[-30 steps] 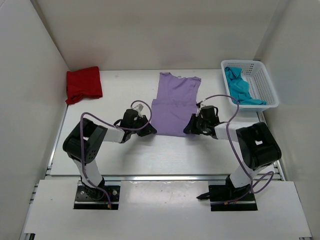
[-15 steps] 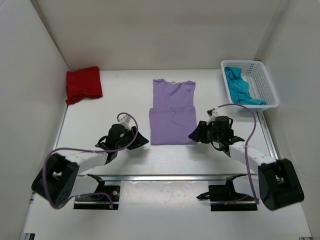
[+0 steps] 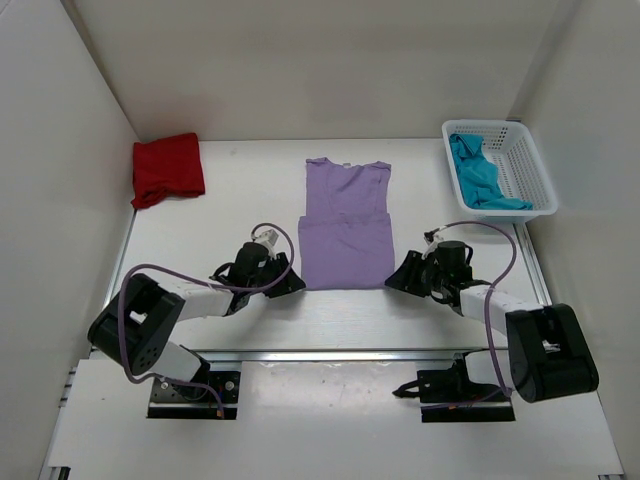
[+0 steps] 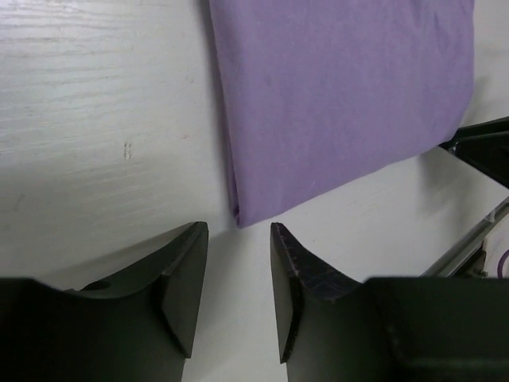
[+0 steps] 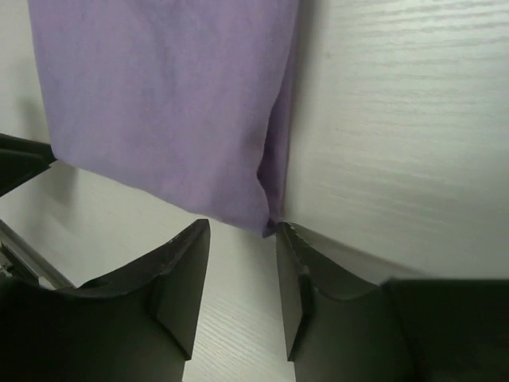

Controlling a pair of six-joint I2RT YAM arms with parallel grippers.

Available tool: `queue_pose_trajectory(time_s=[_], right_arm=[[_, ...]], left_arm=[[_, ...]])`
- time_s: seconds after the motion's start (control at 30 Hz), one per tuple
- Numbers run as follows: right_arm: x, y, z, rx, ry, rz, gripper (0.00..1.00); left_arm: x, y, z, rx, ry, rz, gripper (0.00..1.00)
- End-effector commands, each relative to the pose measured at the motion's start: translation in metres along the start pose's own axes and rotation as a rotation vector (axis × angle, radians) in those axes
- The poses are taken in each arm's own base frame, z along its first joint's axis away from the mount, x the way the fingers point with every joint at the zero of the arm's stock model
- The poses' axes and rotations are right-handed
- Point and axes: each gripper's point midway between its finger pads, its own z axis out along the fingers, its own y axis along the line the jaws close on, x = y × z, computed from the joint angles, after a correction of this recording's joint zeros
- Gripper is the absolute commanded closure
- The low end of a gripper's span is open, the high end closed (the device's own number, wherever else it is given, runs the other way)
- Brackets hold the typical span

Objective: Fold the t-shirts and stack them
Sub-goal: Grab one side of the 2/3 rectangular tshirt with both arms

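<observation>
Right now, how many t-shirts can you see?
3. The red t-shirt lies folded far left, the purple t-shirt flat in the middle, the teal t-shirt in the white basket far right; more could hide beneath it.

Overhead view: bright, even, diffuse light fills a white-walled enclosure, and the white table shows no glare. Faint, soft-edged shadows lie under both arms and along the near hem of the lavender t-shirt. The picture is sharp throughout; the walls splay outward toward the frame's corners.

Left wrist view: the left gripper, close to the lens, is near-black and slightly soft, its surface detail mostly lost. Fabric and table grain beyond are crisp. A grey shadow spreads over the table beside it.

Right wrist view: the right gripper is equally dark. A narrow shadow lines the shirt's side edge.
</observation>
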Motion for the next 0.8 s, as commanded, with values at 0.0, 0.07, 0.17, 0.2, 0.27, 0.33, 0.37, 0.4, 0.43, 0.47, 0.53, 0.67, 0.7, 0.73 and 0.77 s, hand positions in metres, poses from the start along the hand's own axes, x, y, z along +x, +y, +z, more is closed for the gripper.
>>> queue_pose_trajectory(time_s=[0.0,0.07,0.17,0.2,0.27,0.33,0.37,0.4,0.43,0.47,0.53,0.67,0.7,0.73,0.77], right_arm=[[0.003,0.004,0.009,-0.025,0.031,-0.008,0.63],[0.008,0.002,0.012,-0.023,0.039,0.005,0.71],[0.002,0.003,0.013,-0.04,0.01,0.015,0.77],[0.0,0.003,0.014,-0.046,-0.001,0.017,0.76],[-0.004,0.003,0.014,-0.039,-0.006,0.014,0.75],[-0.008,0.003,0.015,-0.037,-0.009,0.001,0.77],[-0.002,0.0,0.016,-0.03,0.009,0.015,0.81],[-0.005,0.002,0.016,-0.034,-0.001,0.009,0.84],[-0.003,0.002,0.016,-0.038,0.003,0.007,0.9],[-0.004,0.003,0.016,-0.036,0.0,0.006,0.95],[-0.002,0.002,0.016,-0.02,0.001,-0.009,1.0],[0.017,0.006,0.009,-0.013,0.022,-0.031,1.0],[0.027,0.005,0.005,-0.002,0.036,-0.025,1.0],[0.033,0.007,0.004,-0.009,0.048,-0.037,1.0],[0.042,0.008,0.0,-0.007,0.065,-0.033,1.0]], left_arm=[[0.004,0.01,0.005,-0.053,0.0,-0.009,0.55],[0.005,0.009,0.007,-0.055,0.006,-0.003,0.58],[0.007,0.012,0.011,-0.078,0.013,0.015,0.6],[0.008,0.012,0.013,-0.081,0.019,0.018,0.6],[0.006,0.012,0.015,-0.078,0.018,0.016,0.59],[0.009,0.01,0.017,-0.069,0.033,0.017,0.64],[0.013,0.011,0.018,-0.067,0.043,0.018,0.7],[0.011,0.008,0.018,-0.063,0.039,0.014,0.73],[0.015,0.007,0.019,-0.054,0.052,0.013,0.83],[0.015,0.007,0.017,-0.046,0.051,0.01,0.91],[0.01,0.007,0.015,-0.047,0.028,0.005,0.99],[0.002,0.006,0.0,-0.069,0.005,0.068,1.0],[0.004,0.006,-0.006,-0.069,0.004,0.071,1.0],[0.006,0.004,-0.011,-0.057,0.009,0.077,1.0],[0.013,0.008,-0.018,-0.052,0.024,0.076,1.0]])
